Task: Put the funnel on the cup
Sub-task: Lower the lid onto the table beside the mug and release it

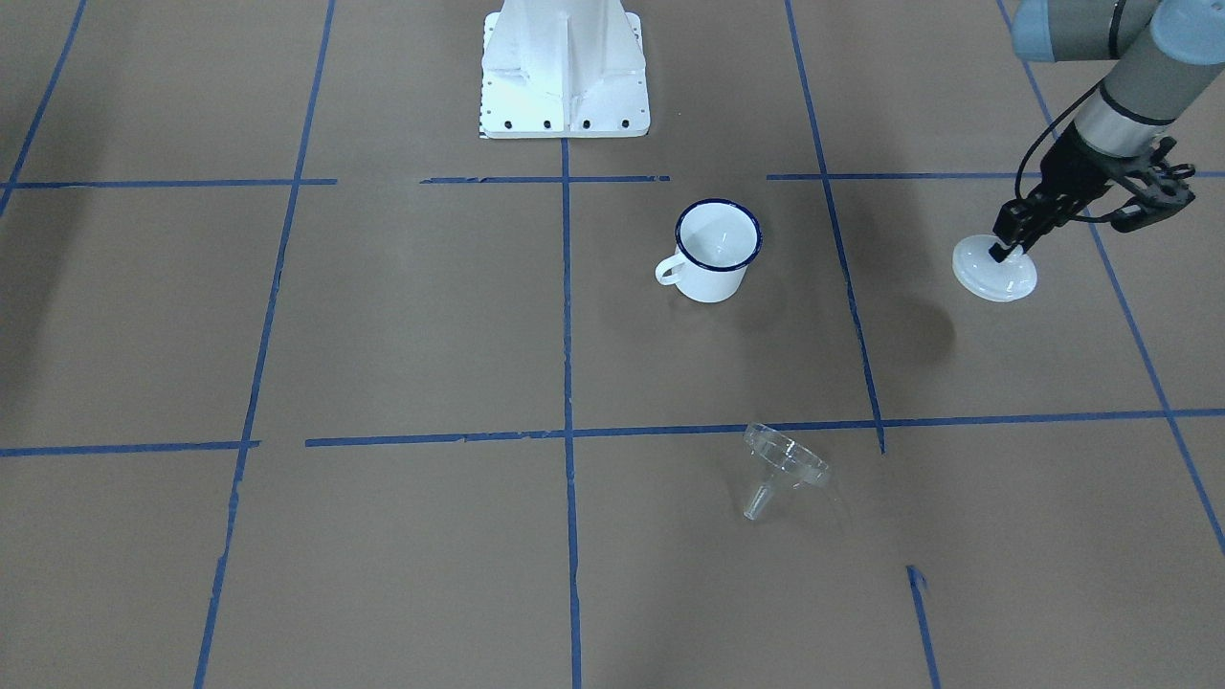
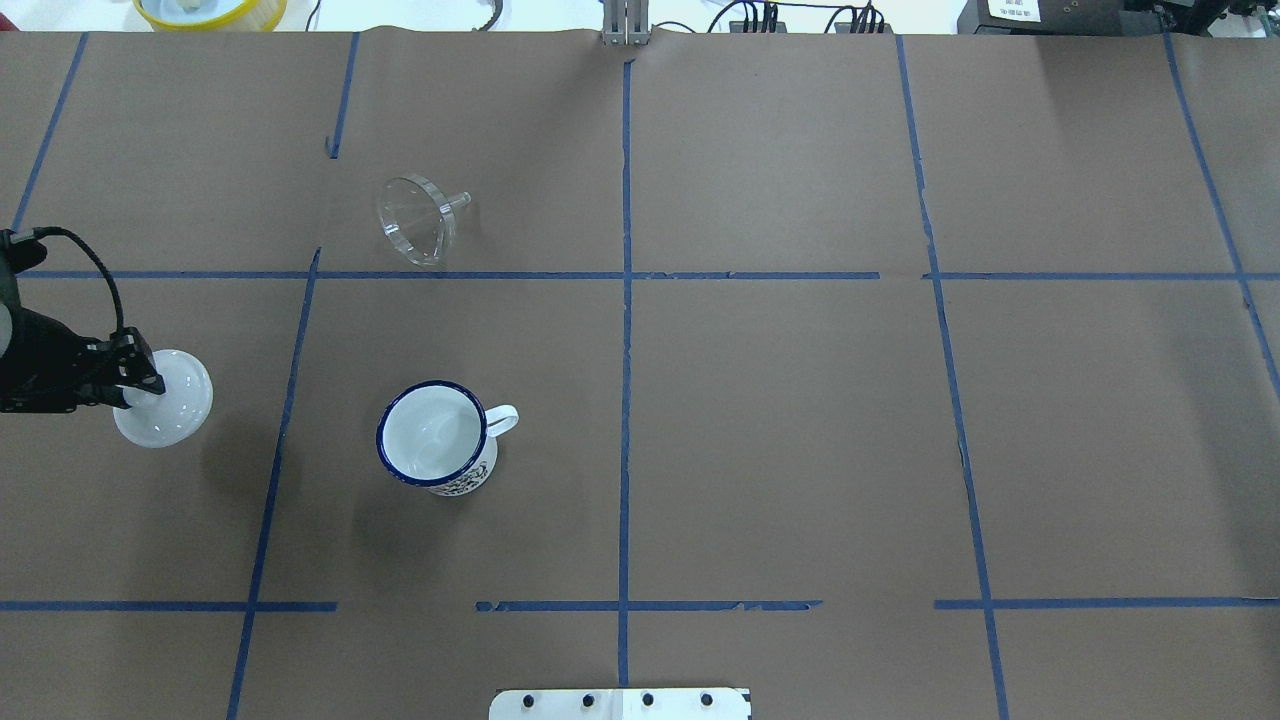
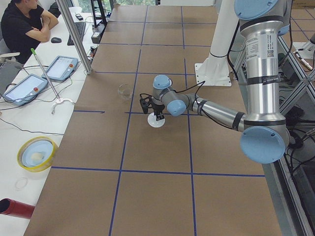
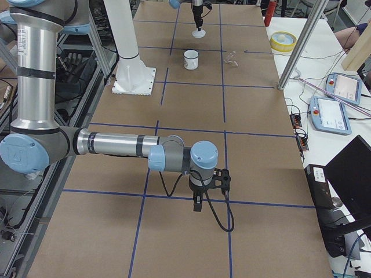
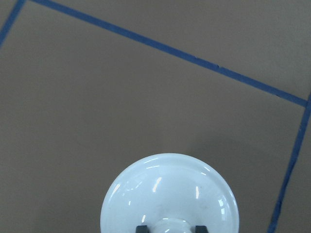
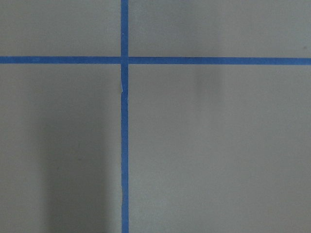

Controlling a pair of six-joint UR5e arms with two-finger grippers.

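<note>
White lid (image 1: 1000, 282) in our left tool (image 1: 1007, 252), do we agree on that?

We do. Our wrist camera shows the two fingers (image 5: 141, 228) pressed in on the lid's knob (image 5: 170, 226) from either side. The lid hangs a little above the tabletop (image 2: 800, 420), and its shadow (image 1: 924, 335) lies apart from it.

Going outward in our overhead view, where is the cup?

The cup (image 2: 435, 448) stands upright at about 3 o'clock from the lid, well apart from it. Its mouth is open and its handle points to roughly 2 o'clock.

And the funnel?

From the cup, the funnel (image 2: 415, 222) sits at 12 o'clock, well apart, just past a blue tape line (image 2: 500, 275). It lies on its side on the tabletop, wide rim toward 8 o'clock and spout toward 2 o'clock.

What of our right tool?

Our right tool (image 4: 197, 204) points down over the tabletop, far from all of these things. We see it only from the side camera, and its fingers are spread.
</note>
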